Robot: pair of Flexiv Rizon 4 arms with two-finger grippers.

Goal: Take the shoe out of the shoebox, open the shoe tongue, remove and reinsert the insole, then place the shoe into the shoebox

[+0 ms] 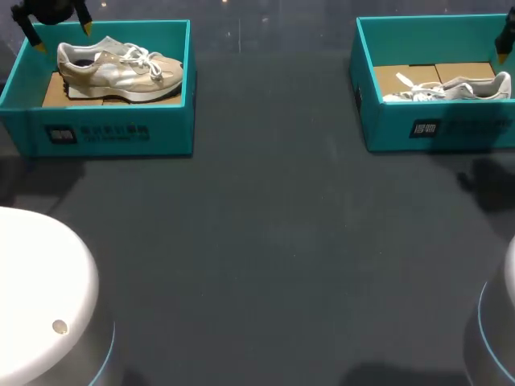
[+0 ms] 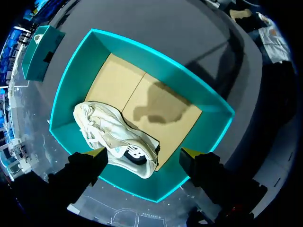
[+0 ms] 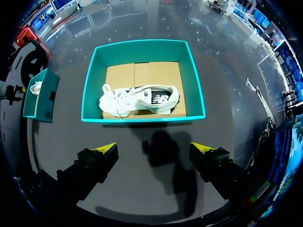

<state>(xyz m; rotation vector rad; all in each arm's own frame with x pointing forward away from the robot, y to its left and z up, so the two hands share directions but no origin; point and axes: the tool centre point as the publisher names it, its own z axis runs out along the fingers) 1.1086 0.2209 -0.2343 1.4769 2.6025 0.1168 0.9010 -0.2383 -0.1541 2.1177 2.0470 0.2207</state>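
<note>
**Operator:** Which step is in hand?

**Technician:** Step one, taking the shoe out. Nothing is gripped. The left gripper (image 2: 143,152) hangs over the left shoebox (image 1: 113,133) with its fingers spread wide. The heel of the beige shoe (image 1: 121,71) lies below the gap between them.

**Operator:** Location of the task items?

**Technician:** The left shoebox stands at the table's (image 1: 265,257) far left corner and the right shoebox (image 1: 451,129) at its far right corner. Each shoe lies inside its box on a cardboard liner (image 2: 156,106). The beige shoe has its heel toward the box's left end. The white shoe (image 3: 139,99) lies along the box wall nearest the right gripper (image 3: 154,147).

**Operator:** Right gripper state?

**Technician:** Fingers wide, empty, short of its box and above bare table.

**Operator:** Requirement for the next move?

**Technician:** In my judgement, lower the left gripper with fingers wide, straddle the heel collar, close, then lift until the sole clears the box wall. The heel lies close to that wall, so a finger could catch the rim.
</note>
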